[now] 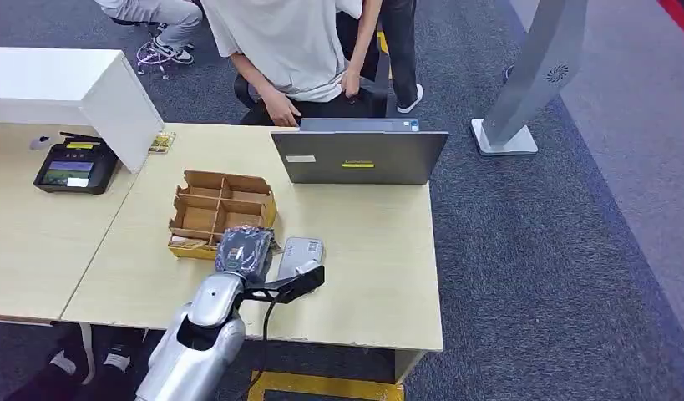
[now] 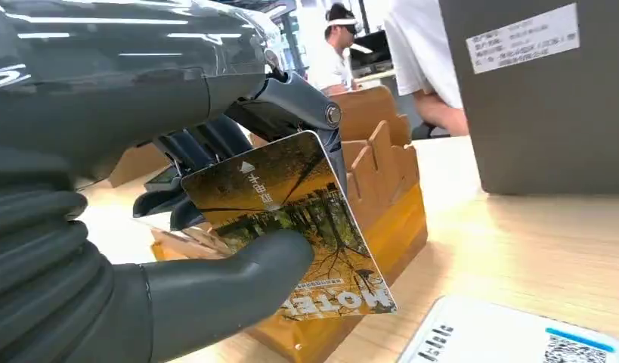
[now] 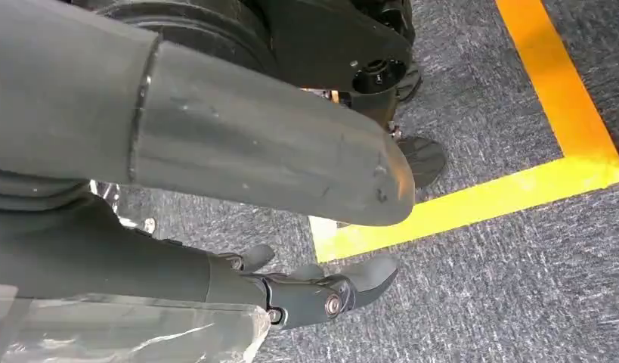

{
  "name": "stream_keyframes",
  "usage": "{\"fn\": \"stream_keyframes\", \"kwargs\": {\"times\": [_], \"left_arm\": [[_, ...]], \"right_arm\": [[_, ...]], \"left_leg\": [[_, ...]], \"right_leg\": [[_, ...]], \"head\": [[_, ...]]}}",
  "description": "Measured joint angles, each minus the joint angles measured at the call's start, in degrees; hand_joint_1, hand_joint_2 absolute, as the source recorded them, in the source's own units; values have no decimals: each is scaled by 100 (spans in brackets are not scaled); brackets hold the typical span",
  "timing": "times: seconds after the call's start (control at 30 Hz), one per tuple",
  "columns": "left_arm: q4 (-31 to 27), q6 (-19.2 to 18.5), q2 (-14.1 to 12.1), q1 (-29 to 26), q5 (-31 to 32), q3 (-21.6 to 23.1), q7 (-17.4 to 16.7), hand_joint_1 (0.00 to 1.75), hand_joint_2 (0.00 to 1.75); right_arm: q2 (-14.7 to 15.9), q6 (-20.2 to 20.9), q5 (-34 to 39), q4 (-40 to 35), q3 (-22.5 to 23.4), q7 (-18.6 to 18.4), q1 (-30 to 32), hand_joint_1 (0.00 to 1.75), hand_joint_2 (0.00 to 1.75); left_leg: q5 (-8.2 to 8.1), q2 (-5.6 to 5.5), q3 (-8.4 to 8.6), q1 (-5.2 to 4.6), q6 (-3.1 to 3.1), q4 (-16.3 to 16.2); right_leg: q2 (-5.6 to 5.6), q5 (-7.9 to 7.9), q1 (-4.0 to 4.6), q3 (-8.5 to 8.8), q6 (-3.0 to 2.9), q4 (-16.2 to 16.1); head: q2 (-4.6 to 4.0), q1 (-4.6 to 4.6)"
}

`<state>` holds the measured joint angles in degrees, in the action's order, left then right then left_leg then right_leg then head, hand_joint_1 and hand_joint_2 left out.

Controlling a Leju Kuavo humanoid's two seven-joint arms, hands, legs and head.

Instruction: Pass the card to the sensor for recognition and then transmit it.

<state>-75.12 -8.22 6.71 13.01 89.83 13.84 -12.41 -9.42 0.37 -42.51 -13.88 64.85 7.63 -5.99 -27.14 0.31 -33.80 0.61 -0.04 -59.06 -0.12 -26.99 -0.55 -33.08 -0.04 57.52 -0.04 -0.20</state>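
A card (image 2: 291, 219) printed with orange autumn trees is pinched between the thumb and fingers of my left hand (image 2: 177, 249). In the head view that left hand (image 1: 244, 249) hovers at the near edge of the divided cardboard box (image 1: 217, 209), just left of a small grey device with a QR code (image 1: 301, 251). The black sensor terminal (image 1: 75, 167) with a lit screen sits far to the left on the adjoining table. My right hand (image 3: 253, 144) hangs over the carpet with fingers apart, holding nothing.
A grey laptop (image 1: 359, 156) stands behind the box, with a person (image 1: 292, 50) seated beyond it. A white box (image 1: 71, 88) rises beside the terminal. A grey stand (image 1: 530, 75) is on the carpet at the right. Yellow tape (image 3: 480, 200) marks the floor.
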Motion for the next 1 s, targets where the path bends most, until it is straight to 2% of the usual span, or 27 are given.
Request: {"fn": "stream_keyframes", "kwargs": {"times": [0.3,0.53,0.73,1.0], "left_arm": [[111,92,22,53,0,-74,6,175,175],[319,625,85,103,0,-92,391,175,175],[382,686,111,102,0,-92,453,175,175],[312,1373,116,-5,0,-81,1132,175,175]], "right_arm": [[0,66,-44,0,0,2,-1,0,0],[0,103,-129,0,0,20,0,0,0],[0,114,-133,0,0,20,0,0,0],[-2,208,-267,7,-2,79,2,0,0]], "left_leg": [[0,0,1,0,0,0],[0,1,0,0,0,-1],[0,0,0,0,0,0],[0,1,1,0,0,0]], "right_leg": [[0,0,0,0,0,0],[1,0,0,0,0,0],[1,0,0,0,0,0],[1,0,0,0,0,0]], "head": [[0,0],[0,0],[0,2],[0,2]]}}
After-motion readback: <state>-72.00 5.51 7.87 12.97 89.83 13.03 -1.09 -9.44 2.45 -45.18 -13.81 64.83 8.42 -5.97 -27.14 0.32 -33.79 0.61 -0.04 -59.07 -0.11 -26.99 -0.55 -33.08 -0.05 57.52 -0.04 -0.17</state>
